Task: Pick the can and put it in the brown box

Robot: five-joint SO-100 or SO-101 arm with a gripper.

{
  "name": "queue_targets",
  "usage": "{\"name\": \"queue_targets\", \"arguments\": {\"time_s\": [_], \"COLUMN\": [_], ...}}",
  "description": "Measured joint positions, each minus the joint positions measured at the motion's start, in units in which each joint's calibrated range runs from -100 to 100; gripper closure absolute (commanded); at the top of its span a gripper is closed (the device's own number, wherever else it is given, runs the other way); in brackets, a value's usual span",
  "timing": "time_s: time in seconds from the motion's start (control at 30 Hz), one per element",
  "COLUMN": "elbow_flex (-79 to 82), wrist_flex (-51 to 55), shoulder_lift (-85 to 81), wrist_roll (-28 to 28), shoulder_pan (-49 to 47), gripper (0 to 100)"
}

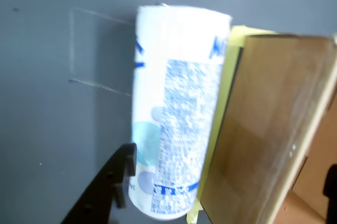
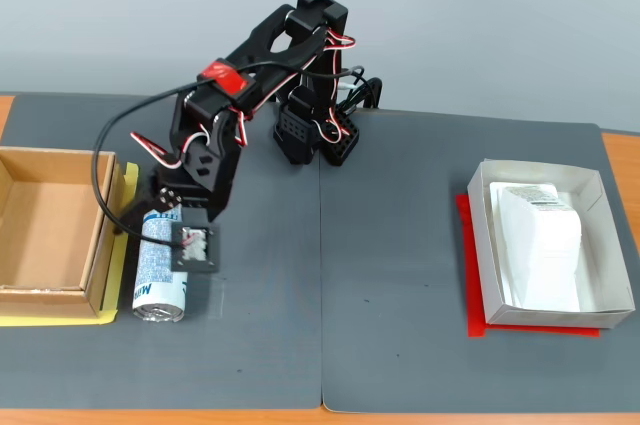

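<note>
The gripper (image 2: 160, 230) is part open over the can (image 2: 162, 273), which lies lengthwise at the left side of the dark grey mat (image 2: 400, 245) in the fixed view, its silver end facing the near edge and its far part hidden under the wrist. In the wrist view the can (image 1: 176, 113) fills the middle, with a black finger (image 1: 113, 179) beside its left side near the lower end; the opposite finger just shows at the right edge, and the can is not yet held. The can is still resting on the mat. The brown box (image 2: 50, 235) sits just left of the can on a yellow sheet (image 2: 60, 319), its cardboard wall close beside the can in the wrist view (image 1: 263, 129), so the carry looks to be a short one: up over that wall and leftward. Gripping across the slim body likely keeps the can from rolling. Well apart on the right, a white-grey paper tray (image 2: 600, 235) on a red sheet (image 2: 480, 315) holds a white packet (image 2: 540, 245) and plays no part here.
</note>
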Motion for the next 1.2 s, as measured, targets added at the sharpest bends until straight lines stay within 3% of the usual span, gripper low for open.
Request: {"name": "queue_targets", "arguments": {"time_s": [1.2], "elbow_flex": [0.27], "wrist_flex": [0.00], "shoulder_lift": [10.40], "wrist_roll": [-0.15], "shoulder_pan": [1.18], "gripper": [61]}}
